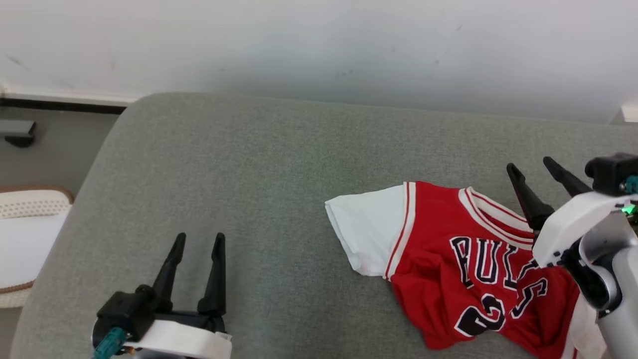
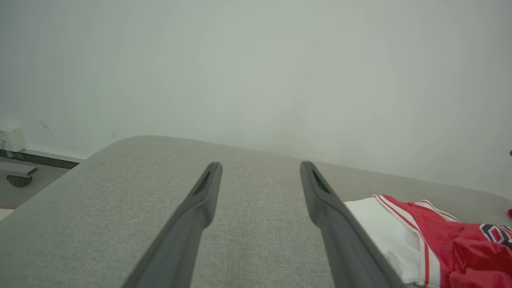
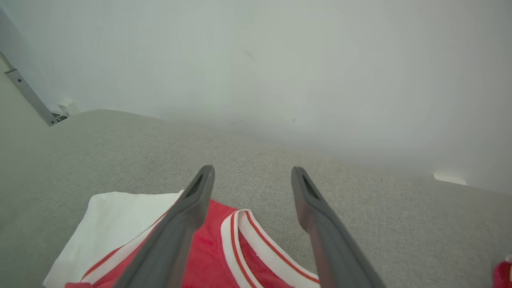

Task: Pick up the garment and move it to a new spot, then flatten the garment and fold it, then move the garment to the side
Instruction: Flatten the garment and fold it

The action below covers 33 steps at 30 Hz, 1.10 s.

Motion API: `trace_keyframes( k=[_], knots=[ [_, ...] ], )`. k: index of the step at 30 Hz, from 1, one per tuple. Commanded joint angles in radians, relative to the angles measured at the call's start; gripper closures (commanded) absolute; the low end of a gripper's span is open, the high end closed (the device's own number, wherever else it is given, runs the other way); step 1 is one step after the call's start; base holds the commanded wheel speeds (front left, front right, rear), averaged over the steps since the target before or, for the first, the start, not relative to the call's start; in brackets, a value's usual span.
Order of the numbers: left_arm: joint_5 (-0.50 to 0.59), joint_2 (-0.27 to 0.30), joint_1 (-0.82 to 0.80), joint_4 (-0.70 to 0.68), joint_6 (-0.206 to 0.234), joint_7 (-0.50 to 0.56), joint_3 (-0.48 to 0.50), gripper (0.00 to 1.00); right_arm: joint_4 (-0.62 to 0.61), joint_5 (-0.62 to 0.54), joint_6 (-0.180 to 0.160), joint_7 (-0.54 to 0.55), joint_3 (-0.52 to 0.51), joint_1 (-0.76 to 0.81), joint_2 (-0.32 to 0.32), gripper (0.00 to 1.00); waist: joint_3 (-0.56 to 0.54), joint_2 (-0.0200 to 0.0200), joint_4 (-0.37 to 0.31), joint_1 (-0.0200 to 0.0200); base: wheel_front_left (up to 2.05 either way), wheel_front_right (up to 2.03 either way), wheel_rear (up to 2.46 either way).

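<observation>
- Nearest in the head view, the left gripper point(image 1: 199, 239) is being held well above the cushion at the near left. Its two dark fingers point(image 1: 215, 269) are being shown spread wide, released, with nothing between them.
- In the left wrist view, bare grey cloth is being seen through that gap, with the edge of the jersey just off to the side.
- Everything is being carried by a broad grey cushion point(image 1: 249, 174), woven and rounded at its corners.
- Off its left edge, a pale woven-edged thing point(image 1: 30, 204) is being glimpsed lower down; what it is cannot be told.
- The garment point(image 1: 438, 249), a red jersey with white trim, is being seen rumpled at the near right of the cushion, well apart from the left gripper.
- Dark lettering point(image 1: 478, 264) outlined in white is being shown across its front, partly covered by the right arm.
- One white sleeve point(image 1: 369, 229) is being seen stretched flat toward the middle of the cushion.
- The right gripper point(image 1: 530, 164) is being held over the striped neckline point(image 1: 493, 214), fingers wide apart and grasping nothing.
- In the right wrist view, one finger is being seen across red cloth and the other across bare cushion; whether either is touching cannot be told.
- Farther back, the cushion's far edge is being met by a plain white wall point(image 1: 319, 45).
- At the far left, a dark strip point(image 1: 60, 105) is being seen along the wall's foot.
</observation>
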Motion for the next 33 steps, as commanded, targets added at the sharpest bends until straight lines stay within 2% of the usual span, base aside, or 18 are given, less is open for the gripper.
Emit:
trace_keyframes(
  k=[1,6,10,15,16,17,18,19,20,22,28,33],
  knots=[
    [-0.019,0.003,-0.011,0.002,0.006,0.000,-0.001,0.00,0.044,0.023,-0.002,0.025,0.021,-0.037,-0.012,0.00,0.032,0.0000,0.033,0.0000,0.00,0.00,0.00],
    [-0.024,0.003,-0.034,0.003,0.006,0.000,-0.012,0.00,0.231,0.091,-0.002,0.118,0.104,-0.172,-0.033,0.00,0.067,0.0000,0.085,0.0000,0.00,0.00,0.00],
    [-0.018,0.003,-0.042,0.007,0.004,0.000,-0.006,0.00,0.386,0.136,-0.002,0.229,0.138,-0.235,-0.018,0.00,0.074,0.0000,0.112,0.0000,0.00,0.00,0.00],
    [-0.018,0.003,-0.038,0.009,0.002,0.000,-0.006,0.00,0.501,0.183,-0.002,0.336,0.186,-0.253,0.005,0.00,0.070,0.0000,0.130,0.0000,0.00,0.00,0.00],
    [-0.019,0.003,-0.037,0.009,0.002,0.000,-0.007,0.00,0.514,0.188,-0.002,0.353,0.195,-0.254,0.005,0.11,0.069,0.0000,0.132,0.0000,0.00,0.00,0.00],
    [-0.021,0.003,-0.036,0.008,0.002,0.000,-0.008,0.00,0.526,0.190,-0.002,0.361,0.206,-0.254,0.006,0.49,0.069,0.0000,0.134,0.0000,0.00,0.00,0.00],
    [-0.023,0.004,-0.035,0.007,0.002,0.000,-0.008,0.00,0.530,0.191,-0.002,0.357,0.216,-0.255,0.007,0.58,0.068,0.0000,0.135,0.0000,0.00,0.00,0.00],
    [-0.025,0.003,-0.034,0.005,0.003,0.000,-0.009,0.00,0.531,0.192,-0.002,0.343,0.223,-0.258,0.006,0.86,0.069,0.0000,0.135,0.0000,0.00,0.00,0.00],
    [-0.025,0.003,-0.033,0.004,0.004,0.000,-0.009,0.00,0.535,0.194,-0.002,0.330,0.228,-0.262,0.003,1.00,0.070,0.0000,0.135,0.0000,0.00,0.00,0.00],
    [-0.024,0.003,-0.033,0.002,0.004,0.000,-0.009,0.00,0.535,0.195,-0.002,0.312,0.234,-0.267,0.002,1.00,0.072,0.0000,0.135,0.0000,0.00,0.00,0.00],
    [-0.026,0.003,-0.052,-0.013,0.006,0.000,-0.004,0.00,0.531,0.189,-0.002,0.132,0.227,-0.346,-0.008,1.00,0.114,0.0000,0.127,0.0000,0.00,0.00,0.00],
    [-0.038,0.003,-0.078,-0.021,0.003,0.000,-0.019,0.00,0.573,0.198,-0.002,-0.018,0.167,-0.462,-0.041,1.00,0.176,0.0000,0.132,0.0000,0.00,0.00,0.00]
  ],
)
